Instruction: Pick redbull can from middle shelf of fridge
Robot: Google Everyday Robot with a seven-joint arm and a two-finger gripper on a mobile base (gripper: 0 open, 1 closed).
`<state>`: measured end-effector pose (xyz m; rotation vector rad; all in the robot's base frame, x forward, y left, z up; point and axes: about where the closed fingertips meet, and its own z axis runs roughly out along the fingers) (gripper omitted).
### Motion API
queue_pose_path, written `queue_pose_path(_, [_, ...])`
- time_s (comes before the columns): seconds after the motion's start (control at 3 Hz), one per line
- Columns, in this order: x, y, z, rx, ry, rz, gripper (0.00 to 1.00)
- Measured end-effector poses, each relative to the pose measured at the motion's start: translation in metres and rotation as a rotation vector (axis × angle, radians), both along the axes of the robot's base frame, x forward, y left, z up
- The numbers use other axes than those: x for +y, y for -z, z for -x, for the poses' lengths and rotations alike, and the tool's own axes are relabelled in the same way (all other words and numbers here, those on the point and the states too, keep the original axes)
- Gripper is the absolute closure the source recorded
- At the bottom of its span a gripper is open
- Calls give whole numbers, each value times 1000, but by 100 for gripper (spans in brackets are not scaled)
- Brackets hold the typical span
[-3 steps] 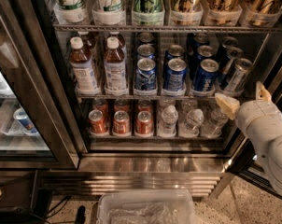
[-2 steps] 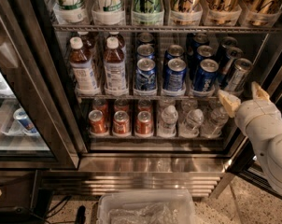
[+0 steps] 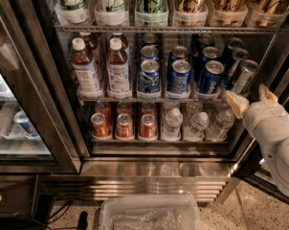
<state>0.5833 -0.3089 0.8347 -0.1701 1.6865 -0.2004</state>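
Observation:
The redbull can [image 3: 242, 75] is slim and silver-and-blue. It stands at the right end of the middle shelf [image 3: 154, 98] in the fridge [image 3: 49, 104], beside wider dark-blue cans [image 3: 210, 77]. My gripper [image 3: 252, 97] is at the right of the view, just below and in front of the redbull can. It is open and empty, with its tan fingertips [image 3: 237, 103] pointing up toward the shelf's right end and apart from the can.
Brown white-capped bottles [image 3: 84, 68] stand at the shelf's left. Orange-red cans [image 3: 124, 125] and clear bottles [image 3: 196, 123] fill the rack below, and tall colourful cans [image 3: 151, 1] the rack above. A clear plastic bin [image 3: 149, 214] sits on the floor in front. A second cooler [image 3: 10, 128] is at left.
My gripper has edged slightly up and toward the right end of the middle shelf. The cans and bottles have not moved.

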Motion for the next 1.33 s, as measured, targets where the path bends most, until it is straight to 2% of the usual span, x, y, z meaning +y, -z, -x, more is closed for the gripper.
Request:
queue_pose_path(0.33, [-2, -1, -8, -27, -14, -14, 30])
queue_pose_path(1.33, [-10, -2, -38, -97, -39, 18, 28])
